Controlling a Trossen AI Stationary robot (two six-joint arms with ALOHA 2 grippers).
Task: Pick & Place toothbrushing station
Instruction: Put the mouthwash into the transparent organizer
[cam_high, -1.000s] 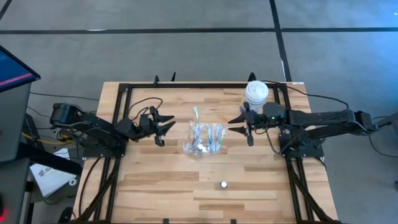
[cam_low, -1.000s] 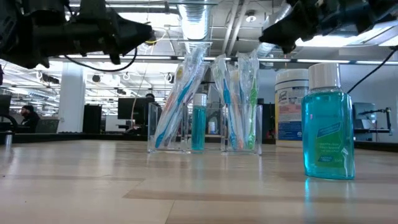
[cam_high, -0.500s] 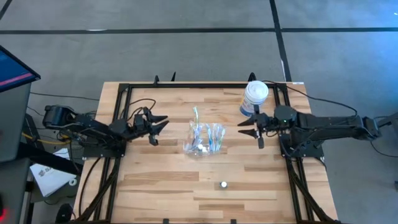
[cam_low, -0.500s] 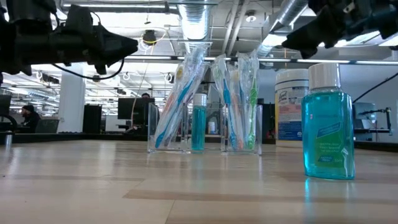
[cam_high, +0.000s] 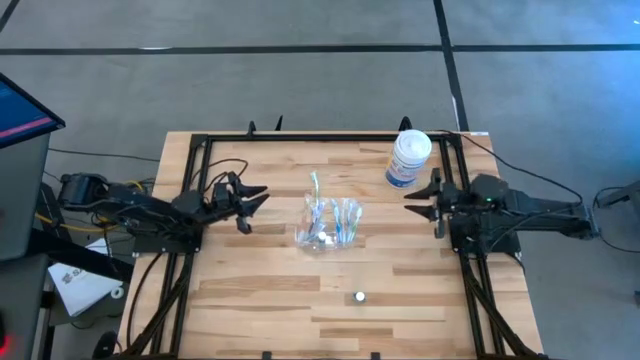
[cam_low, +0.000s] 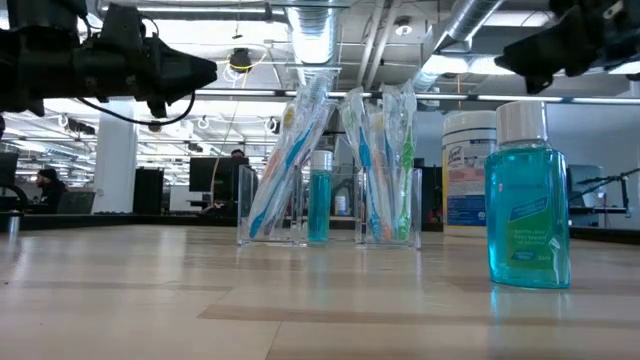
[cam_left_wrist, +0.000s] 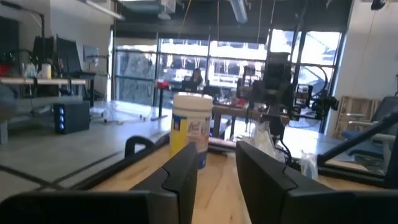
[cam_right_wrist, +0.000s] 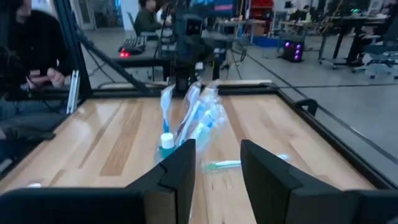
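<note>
Upper right of worktop (cam_high: 250, 300): white tub (cam_high: 409, 158), label unreadable; left pincer (cam_high: 252, 201) & right pincer (cam_high: 422, 200) both apart, empty.

- The clear holder of toothbrushes (cam_high: 327, 222) stands mid-table, a loose toothbrush on the wood at the far side of it.
- The left gripper (cam_high: 252, 203) hangs off to one side, fingers parted and empty, with an open lane of wood between it and the holder.
- The right gripper (cam_high: 424, 200) hangs opposite, fingers also parted, lane equally free.
- The white wipes tub (cam_high: 409, 158) stands near the right gripper, toward the far edge.
- A blue mouthwash bottle (cam_low: 528, 198) stands alone near the front edge.
</note>
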